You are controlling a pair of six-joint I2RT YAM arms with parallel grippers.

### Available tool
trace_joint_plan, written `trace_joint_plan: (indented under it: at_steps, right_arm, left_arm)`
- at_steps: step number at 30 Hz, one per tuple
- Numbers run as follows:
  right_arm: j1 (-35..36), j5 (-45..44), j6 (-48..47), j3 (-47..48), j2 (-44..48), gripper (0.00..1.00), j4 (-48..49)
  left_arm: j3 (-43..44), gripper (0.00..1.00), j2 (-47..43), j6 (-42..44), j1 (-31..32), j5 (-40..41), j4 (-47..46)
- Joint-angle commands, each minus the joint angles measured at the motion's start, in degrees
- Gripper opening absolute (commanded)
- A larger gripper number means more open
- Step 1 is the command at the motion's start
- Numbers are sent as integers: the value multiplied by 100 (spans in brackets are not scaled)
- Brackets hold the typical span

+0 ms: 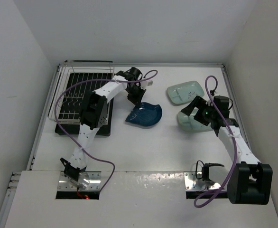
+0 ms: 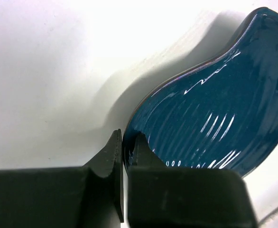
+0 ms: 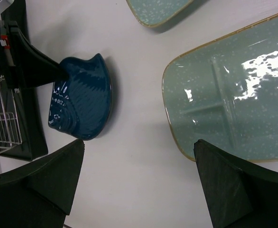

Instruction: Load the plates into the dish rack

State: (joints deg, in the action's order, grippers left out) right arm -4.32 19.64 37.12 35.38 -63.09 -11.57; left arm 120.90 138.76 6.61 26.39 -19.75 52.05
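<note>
The dark blue leaf-shaped plate (image 1: 147,114) lies mid-table, right of the dish rack (image 1: 82,95). My left gripper (image 1: 135,103) is shut on its far-left rim. In the left wrist view the jaws (image 2: 126,153) pinch the rim of the blue plate (image 2: 215,109), and a shadow lies under that edge. Two mint-green divided plates lie at the right, one farther back (image 1: 185,91) and one nearer (image 1: 187,124). My right gripper (image 1: 197,112) hovers open over the nearer one. In the right wrist view the open gripper (image 3: 139,152) is empty, beside the nearer plate's (image 3: 234,95) left edge.
The silver wire rack stands on a black drip tray (image 1: 106,126) at the back left, near the left wall. The right wrist view also shows the blue plate (image 3: 82,99), the far mint plate (image 3: 158,9) and a corner of the rack (image 3: 1,128). White walls enclose the table.
</note>
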Motion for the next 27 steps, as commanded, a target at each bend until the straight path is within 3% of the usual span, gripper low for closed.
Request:
trace_joint_plan:
  at_steps: [1, 9, 18, 22, 27]
  right_arm:
    - [45, -179, -3, 268, 16, 96, 217]
    - [54, -303, 128, 251, 200, 96, 234]
    - [71, -426, 287, 40, 587, 96, 288]
    - [63, -443, 269, 31, 693, 96, 217]
    - [71, -523, 295, -66, 824, 96, 234]
  left_arm:
    - [-6, 0, 108, 95, -108, 147, 86]
    - [486, 0, -1086, -212, -213, -179, 86]
    - [548, 0, -2686, -731, -450, 761, -204]
    - [935, 0, -3222, -679, -1003, 1647, -204]
    - [726, 0, -3952, -222, -1803, 3835, -81]
